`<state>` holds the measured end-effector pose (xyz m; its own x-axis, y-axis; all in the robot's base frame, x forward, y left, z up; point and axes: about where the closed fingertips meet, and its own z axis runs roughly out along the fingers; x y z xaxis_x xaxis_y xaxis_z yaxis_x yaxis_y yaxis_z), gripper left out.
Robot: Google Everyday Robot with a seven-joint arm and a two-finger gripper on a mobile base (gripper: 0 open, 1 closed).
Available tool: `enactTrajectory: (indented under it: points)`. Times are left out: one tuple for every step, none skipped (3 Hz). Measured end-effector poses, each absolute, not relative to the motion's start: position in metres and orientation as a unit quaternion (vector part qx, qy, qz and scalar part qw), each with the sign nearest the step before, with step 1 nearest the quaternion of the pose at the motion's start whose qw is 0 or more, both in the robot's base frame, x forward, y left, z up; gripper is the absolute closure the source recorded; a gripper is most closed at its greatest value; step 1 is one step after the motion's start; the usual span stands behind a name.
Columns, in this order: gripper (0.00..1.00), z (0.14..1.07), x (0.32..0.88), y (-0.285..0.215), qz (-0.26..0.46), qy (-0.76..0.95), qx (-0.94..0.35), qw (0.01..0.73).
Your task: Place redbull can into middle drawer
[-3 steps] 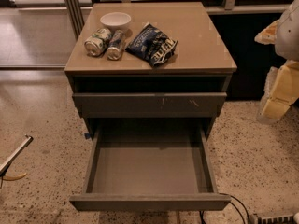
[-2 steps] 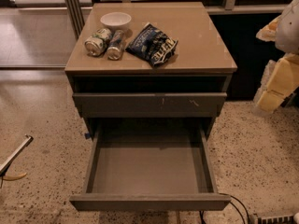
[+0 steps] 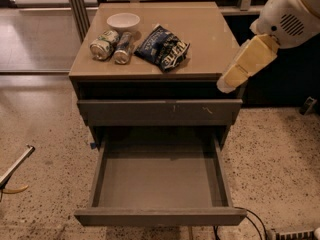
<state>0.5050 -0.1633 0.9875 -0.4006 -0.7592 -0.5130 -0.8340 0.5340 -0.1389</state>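
Tan laminate is what we're looking at up top: the cabinet's flat surface has square edges, and its right end is bare. All the clutter sits in the left and middle part. The redbull can lies on its side there, slim and dull silver, touching a fatter green-and-white can that's also tipped over on its left. A round white bowl sits just behind the pair, and a crinkly dark blue chip bag lies just to the right of the slim can.

The gripper hangs off the front-right corner of the surface, well apart from the cans. It's a pale yellow blocky piece angled down and left from the rounded white arm housing. Honestly we can't tell from this angle whether it's clenched or released, and it looks like it's holding nothing, though we wouldn't swear to it.

Below, the upper drawer front is pushed in, matte grey-brown with a few pale scratches. The middle drawer is pulled far out, a wide shallow box with a flat bottom and thin straight walls, so there's plenty of open room above it. A speckled terrazzo floor surrounds the cabinet, with dark cables curling near the drawer's front-right corner.
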Motion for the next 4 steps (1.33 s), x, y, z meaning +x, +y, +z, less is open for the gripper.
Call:
enactTrajectory:
  points:
    - [0.0, 1.004, 0.521, -0.113, 0.086, 0.845, -0.432, 0.303]
    - [0.0, 1.023, 0.53, -0.071, 0.091, 0.857, -0.395, 0.319]
    - [0.0, 1.023, 0.53, -0.069, 0.104, 0.872, -0.361, 0.314]
    - [0.0, 1.023, 0.53, -0.069, 0.104, 0.872, -0.361, 0.314]
